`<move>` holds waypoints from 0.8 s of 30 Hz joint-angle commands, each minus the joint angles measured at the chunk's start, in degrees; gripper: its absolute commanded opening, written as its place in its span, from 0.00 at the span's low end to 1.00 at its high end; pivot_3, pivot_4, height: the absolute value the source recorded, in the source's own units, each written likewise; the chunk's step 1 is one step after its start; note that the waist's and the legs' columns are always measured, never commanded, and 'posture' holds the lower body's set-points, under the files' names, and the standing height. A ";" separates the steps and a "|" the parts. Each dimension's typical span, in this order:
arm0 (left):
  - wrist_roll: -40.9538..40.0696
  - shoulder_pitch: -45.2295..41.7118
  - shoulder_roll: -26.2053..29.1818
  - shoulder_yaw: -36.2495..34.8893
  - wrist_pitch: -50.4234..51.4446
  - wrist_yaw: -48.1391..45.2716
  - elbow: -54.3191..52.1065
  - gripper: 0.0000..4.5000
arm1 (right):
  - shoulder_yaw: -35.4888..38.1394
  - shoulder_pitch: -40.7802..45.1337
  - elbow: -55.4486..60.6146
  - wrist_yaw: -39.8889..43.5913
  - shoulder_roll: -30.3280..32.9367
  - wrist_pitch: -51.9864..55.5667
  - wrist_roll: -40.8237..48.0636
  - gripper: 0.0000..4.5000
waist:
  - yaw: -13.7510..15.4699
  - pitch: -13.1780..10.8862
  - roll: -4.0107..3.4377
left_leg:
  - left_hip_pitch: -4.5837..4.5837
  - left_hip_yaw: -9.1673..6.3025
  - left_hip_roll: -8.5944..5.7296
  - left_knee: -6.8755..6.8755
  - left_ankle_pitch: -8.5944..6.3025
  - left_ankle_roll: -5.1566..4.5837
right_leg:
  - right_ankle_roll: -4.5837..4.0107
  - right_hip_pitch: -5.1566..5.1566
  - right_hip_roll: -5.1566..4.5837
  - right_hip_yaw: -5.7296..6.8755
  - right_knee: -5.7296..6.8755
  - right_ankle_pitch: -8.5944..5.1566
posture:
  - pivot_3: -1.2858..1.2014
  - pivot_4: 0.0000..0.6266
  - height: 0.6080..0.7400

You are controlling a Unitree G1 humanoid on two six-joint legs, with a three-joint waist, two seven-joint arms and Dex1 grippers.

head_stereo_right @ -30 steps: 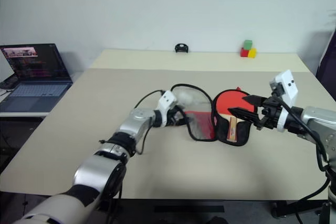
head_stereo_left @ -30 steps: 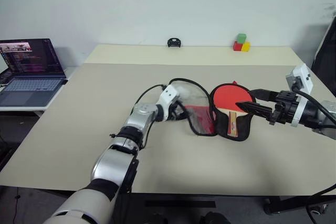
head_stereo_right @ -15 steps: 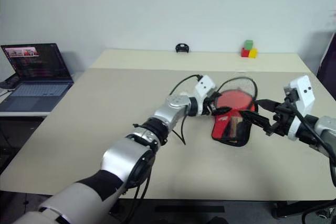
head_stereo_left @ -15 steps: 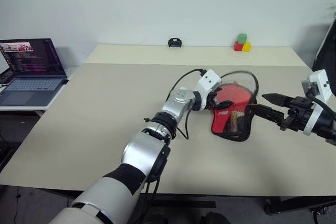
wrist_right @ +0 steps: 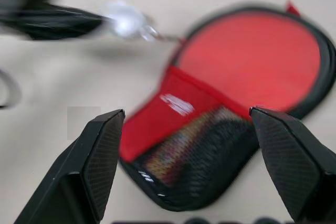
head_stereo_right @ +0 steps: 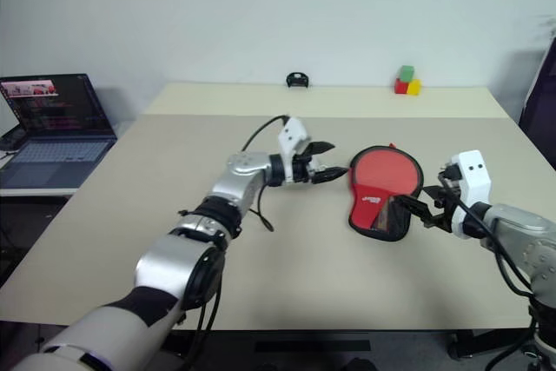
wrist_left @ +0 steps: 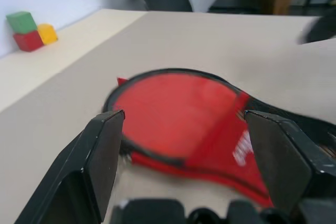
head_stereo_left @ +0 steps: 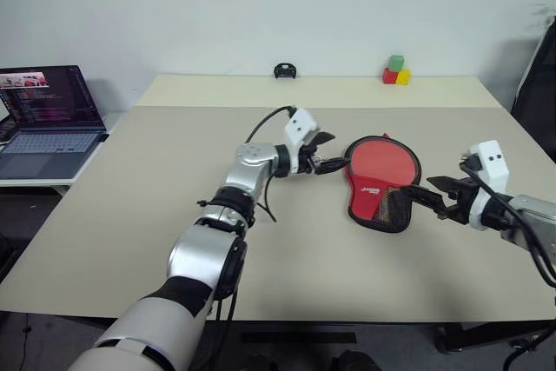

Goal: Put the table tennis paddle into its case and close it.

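The case (head_stereo_left: pixel 380 185) lies mid-table (head_stereo_left: pixel 130 215), open grippers flanking its edges.

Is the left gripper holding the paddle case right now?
No. The left gripper is open and apart from the case, which lies flat on the table.

Red cloth case (head_stereo_left: pixel 380 181) with black mesh; matt table (head_stereo_left: pixel 156 215).

The case (head_stereo_left: pixel 380 182) covers the paddle; only blurred wood colour shows through its near mesh. The far small black object (head_stereo_left: pixel 283 70) is too small to identify.
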State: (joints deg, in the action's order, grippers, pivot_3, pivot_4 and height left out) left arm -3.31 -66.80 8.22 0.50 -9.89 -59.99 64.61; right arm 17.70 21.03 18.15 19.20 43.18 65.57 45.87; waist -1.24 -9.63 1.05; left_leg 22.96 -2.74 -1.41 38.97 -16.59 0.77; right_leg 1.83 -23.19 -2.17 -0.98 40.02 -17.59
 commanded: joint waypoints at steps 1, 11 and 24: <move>-3.53 3.45 2.99 -0.46 3.34 -5.89 -12.18 0.89 | -2.46 3.38 -5.50 0.62 -0.72 -4.53 -4.64 0.79 | -0.10 0.00 0.00 | 0.00 -0.02 0.00 0.01 0.00 0.00 | 0.00 0.00 0.00 -0.01 0.00 0.00 | 0.52 0.24 1.00; -10.01 18.77 14.08 -0.43 22.86 -7.04 -45.94 0.89 | -8.83 9.24 -20.40 5.61 -3.59 -11.08 -13.24 0.50 | -0.49 0.02 -0.03 | 0.00 -0.06 0.03 0.01 0.10 0.18 | -0.01 0.02 -0.02 -0.06 0.01 0.00 | 0.52 0.24 1.00; -11.04 21.77 16.55 0.14 26.18 -2.51 -51.24 0.89 | -8.97 12.21 -26.73 5.28 -6.79 -14.18 -19.55 0.99 | -0.44 0.02 -0.04 | -0.02 -0.07 0.03 0.03 0.00 0.01 | -0.01 0.04 -0.03 -0.04 0.03 0.01 | 0.52 0.24 1.00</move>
State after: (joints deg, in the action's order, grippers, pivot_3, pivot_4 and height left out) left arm -13.44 -44.50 23.97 0.80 16.50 -63.01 16.07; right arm 7.72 31.91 -8.96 24.77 36.52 52.94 27.18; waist -1.68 -9.61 1.01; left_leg 22.94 -2.81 -1.37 39.01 -16.58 0.77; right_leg 1.82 -23.16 -2.19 -1.01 40.05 -17.58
